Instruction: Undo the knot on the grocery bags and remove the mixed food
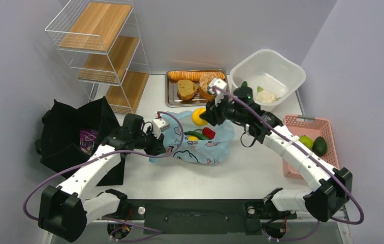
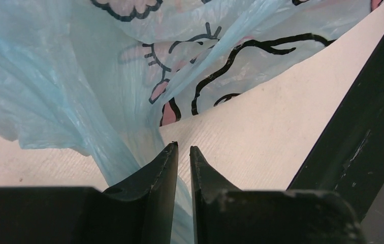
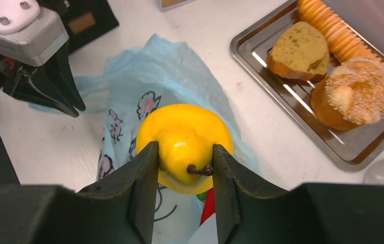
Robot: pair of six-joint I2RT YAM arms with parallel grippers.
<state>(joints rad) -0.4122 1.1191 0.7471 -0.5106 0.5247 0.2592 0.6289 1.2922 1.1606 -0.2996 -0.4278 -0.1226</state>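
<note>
My left gripper (image 2: 183, 151) is slightly open over the pale blue plastic bag (image 2: 53, 86), holding nothing. My right gripper (image 3: 182, 155) clamps the yellow stemmed fruit (image 3: 182, 124) just above the bag, ready to lift it clear.

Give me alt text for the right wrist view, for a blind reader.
The right gripper clamps a yellow fruit over the pale blue bag. A metal tray holding breads sits at upper right.
</note>
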